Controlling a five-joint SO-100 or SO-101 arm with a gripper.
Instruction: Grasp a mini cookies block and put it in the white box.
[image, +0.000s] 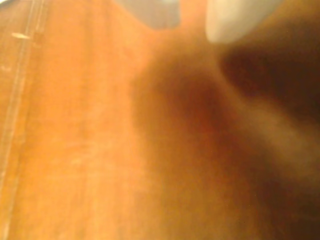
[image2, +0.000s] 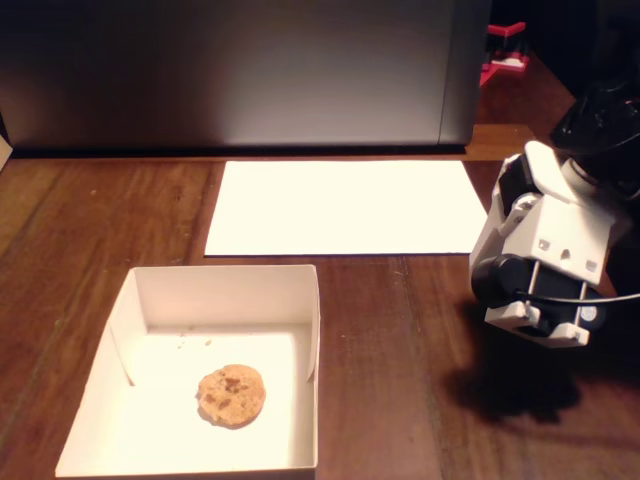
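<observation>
- We see the small round tan-brown cookie with darker chip specks (image2: 231, 394) lying flat on the floor of the shallow square white cardboard box (image2: 118, 330), toward the six o'clock side of the floor and a little right of centre, touching no wall.
- A few crumbs (image2: 195, 342) sit on the box floor at about eleven o'clock from the cookie.
- We judge the task as good as finished: the cookie is inside and nothing presses on it.
- The flat white paper sheet (image2: 345, 207) lies at about one o'clock from the box, apart from it, on the dark brown wooden tabletop (image2: 390, 400).
- The white-shelled arm (image2: 540, 255) stands at about two o'clock from the box, well apart from it, with a black cable across its lower housing.
- In the fixed view we can pick out the claw, but the wrist view gives only blurred orange wood and a pale shape at its top edge, so we cannot tell whether the claw is spread or pressed together.
- What could go wrong, as we judge it: a low sweep of the arm toward nine o'clock could clip the light box's near wall and shove or tip it, spilling the cookie.
- The trailing cable could also snag and jerk the arm.
</observation>
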